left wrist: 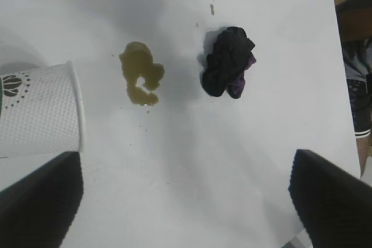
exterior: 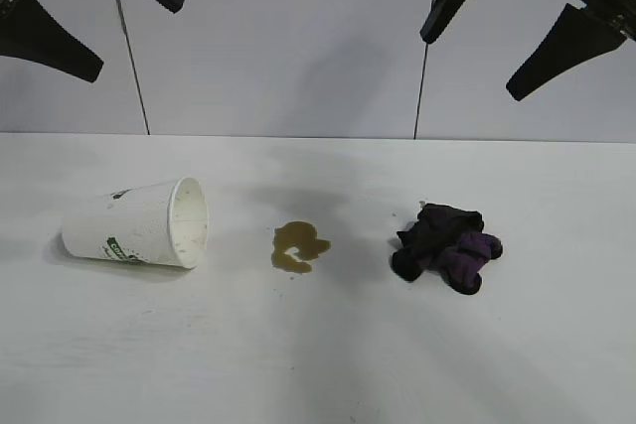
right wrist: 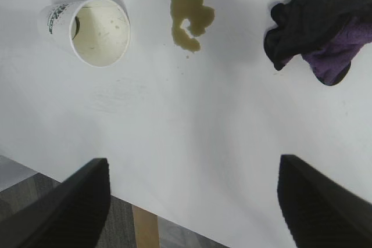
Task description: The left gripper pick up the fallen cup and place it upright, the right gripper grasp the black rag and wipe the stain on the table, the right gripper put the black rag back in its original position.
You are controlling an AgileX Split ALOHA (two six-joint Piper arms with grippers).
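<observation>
The white paper cup [exterior: 136, 224] lies on its side at the table's left, mouth toward the stain; it also shows in the left wrist view [left wrist: 38, 108] and right wrist view [right wrist: 87, 27]. The yellowish-brown stain [exterior: 298, 245] [left wrist: 139, 72] [right wrist: 190, 13] is at the middle. The black and purple rag [exterior: 447, 245] [left wrist: 228, 61] [right wrist: 322, 24] lies bunched at the right. My left gripper [exterior: 109, 22] [left wrist: 186, 201] hangs open and empty high above the cup. My right gripper [exterior: 497, 37] [right wrist: 192, 201] hangs open and empty high above the rag.
The white table [exterior: 318, 364] meets a grey wall behind. In the right wrist view the table's edge and floor [right wrist: 145, 225] show below the fingers. In the left wrist view the table's far edge [left wrist: 343, 85] shows beyond the rag.
</observation>
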